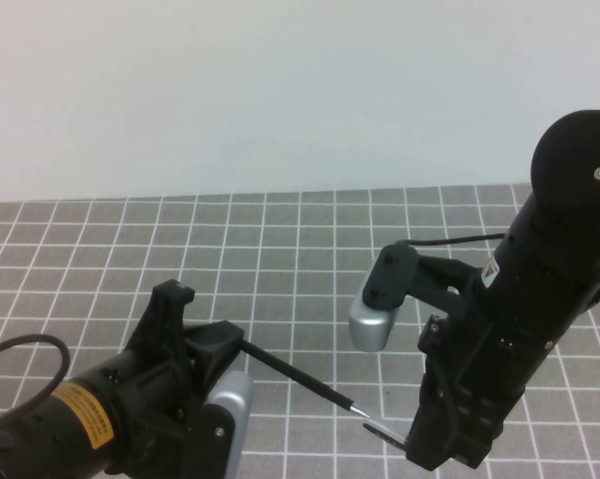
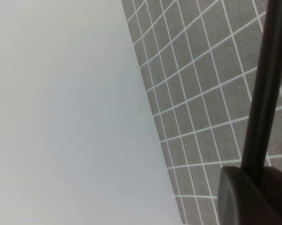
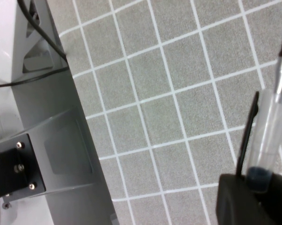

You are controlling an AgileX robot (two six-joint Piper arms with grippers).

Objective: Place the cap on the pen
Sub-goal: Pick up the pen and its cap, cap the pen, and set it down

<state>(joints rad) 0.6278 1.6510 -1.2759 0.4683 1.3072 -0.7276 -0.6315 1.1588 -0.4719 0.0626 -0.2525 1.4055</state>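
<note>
Lining up pen (image 1: 295,376) tip with cap (image 1: 384,433) | squeezing pen in left gripper (image 1: 225,344), cap in right gripper (image 1: 419,449), above table's (image 1: 280,249) near edge | next, likely: push straight together

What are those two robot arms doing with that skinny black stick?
They are putting a pen and its lid together. The left gripper holds a black pen, with its tip pointing across at the right gripper. The right gripper holds a clear cap. The pen's tip is right at the cap's open end, above the gray grid mat. The cap is not pushed on yet.
</note>
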